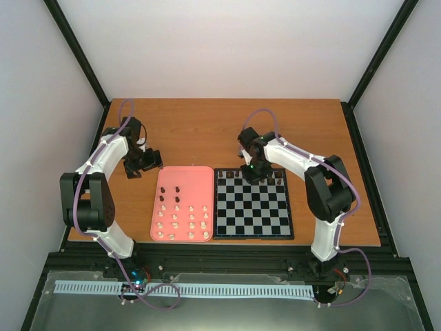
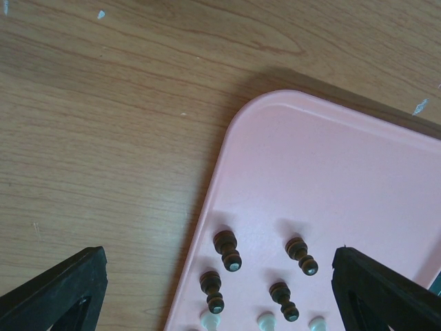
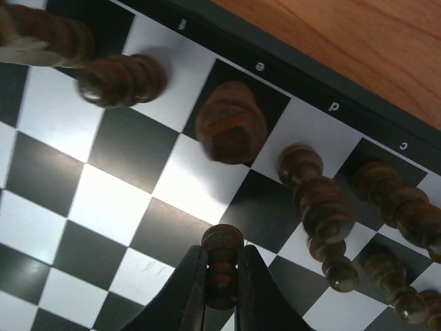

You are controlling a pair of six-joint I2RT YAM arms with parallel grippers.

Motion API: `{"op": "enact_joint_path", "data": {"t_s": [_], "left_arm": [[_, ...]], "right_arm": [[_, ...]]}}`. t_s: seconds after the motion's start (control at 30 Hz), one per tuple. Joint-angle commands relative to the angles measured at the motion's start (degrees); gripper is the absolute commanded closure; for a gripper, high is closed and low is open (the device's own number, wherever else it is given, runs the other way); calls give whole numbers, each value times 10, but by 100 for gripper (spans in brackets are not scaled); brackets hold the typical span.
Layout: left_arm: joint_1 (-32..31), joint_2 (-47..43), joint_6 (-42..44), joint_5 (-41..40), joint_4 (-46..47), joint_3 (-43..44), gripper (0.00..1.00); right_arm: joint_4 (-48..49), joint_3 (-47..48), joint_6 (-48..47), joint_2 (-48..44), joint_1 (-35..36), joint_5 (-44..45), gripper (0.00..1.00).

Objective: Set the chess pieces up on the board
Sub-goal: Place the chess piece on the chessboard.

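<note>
The right gripper (image 3: 222, 279), clamped on a dark piece (image 3: 222, 243) over the board (image 3: 117, 200), could topple the crowded neighbouring pieces (image 3: 318, 203) if it drifts sideways; the left gripper (image 2: 217, 279) stands wide.

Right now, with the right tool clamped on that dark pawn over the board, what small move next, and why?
Probably ease the right tool down and open it: it is shut on the dark pawn over the board, beside pawns standing before the back-row pieces.
</note>
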Motion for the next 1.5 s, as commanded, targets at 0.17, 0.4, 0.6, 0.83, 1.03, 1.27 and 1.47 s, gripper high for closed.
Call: {"op": "enact_joint_path", "data": {"t_s": [0.17,0.4,0.6,0.83,1.03,1.27,1.47], "left_arm": [[0,-11,4,-4,-1,11,0],[0,-3,5,-6,-3,17,0],[0,0,5,-6,-3,18,0],[0,2,5,-4,-3,18,0],[0,0,6,-4,-2,15,0],[0,-3,5,-4,0,11,0],[0,-6,5,-4,-2,12,0]], "right_arm": [[21,-15,-10,15,-18,31,97],[24,-15,-16,27,-23,32,97],[28,-14,-16,35,-24,29,97],[33,-11,-13,40,-24,24,97],[30,-9,-15,47,-24,22,97],[32,-19,-16,39,-24,13,94],[33,-22,-17,26,-24,-1,90]]}}
